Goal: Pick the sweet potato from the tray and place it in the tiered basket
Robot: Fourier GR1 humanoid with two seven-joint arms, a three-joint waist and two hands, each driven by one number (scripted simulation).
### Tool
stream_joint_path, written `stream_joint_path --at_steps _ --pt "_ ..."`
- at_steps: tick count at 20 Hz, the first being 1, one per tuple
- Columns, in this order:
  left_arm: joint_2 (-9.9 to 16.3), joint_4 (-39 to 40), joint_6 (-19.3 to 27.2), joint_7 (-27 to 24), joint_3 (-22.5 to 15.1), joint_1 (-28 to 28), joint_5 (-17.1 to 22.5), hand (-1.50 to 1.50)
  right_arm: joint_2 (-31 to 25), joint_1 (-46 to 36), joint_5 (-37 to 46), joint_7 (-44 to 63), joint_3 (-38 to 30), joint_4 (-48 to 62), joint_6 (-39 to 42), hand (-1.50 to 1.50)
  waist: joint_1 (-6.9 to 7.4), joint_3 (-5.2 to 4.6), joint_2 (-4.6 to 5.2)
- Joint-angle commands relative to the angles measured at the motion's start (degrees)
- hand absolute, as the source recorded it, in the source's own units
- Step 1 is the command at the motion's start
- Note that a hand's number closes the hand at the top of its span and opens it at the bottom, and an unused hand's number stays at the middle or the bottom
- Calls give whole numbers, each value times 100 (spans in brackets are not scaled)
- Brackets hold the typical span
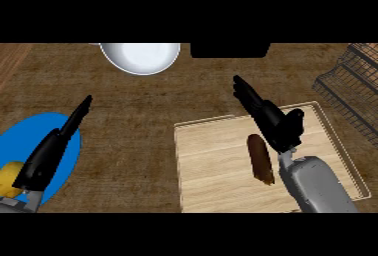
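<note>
A long brown sweet potato lies on the pale wooden tray at the right of the counter. My right hand hovers over the tray just right of the potato, fingers straight and pointing away toward the upper left, holding nothing. The dark wire tiered basket stands at the right edge, beyond the tray's far corner. At the left, my left hand rests open over a blue plate, fingers straight and pointing up.
A blue plate lies at the left edge with a yellow object on its near side. A white bowl sits at the back centre, next to a black block.
</note>
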Motion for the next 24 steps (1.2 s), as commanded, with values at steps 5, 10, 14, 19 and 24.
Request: stream_joint_path --at_steps 5,10,14,19,24 --pt "-260 587 774 106 835 119 95 0 -261 310 1782 296 -206 -864 -2094 150 -322 -188 -28" --pt "-330 618 913 294 1021 383 315 0 -1040 1033 2966 710 -1325 -376 -3611 -150 -868 -241 -116" --pt "-501 762 899 151 1000 327 352 0 -740 1753 4204 1352 -841 -1156 -4488 -150 -678 -219 -67" --pt "-463 849 844 162 1036 103 314 0 -959 2189 5452 2858 -144 -1908 -3505 -150 -571 -241 -32" --pt "-534 712 854 214 926 82 272 0 -1319 2265 6033 4222 379 -2298 -1862 -150 -378 -253 -24"
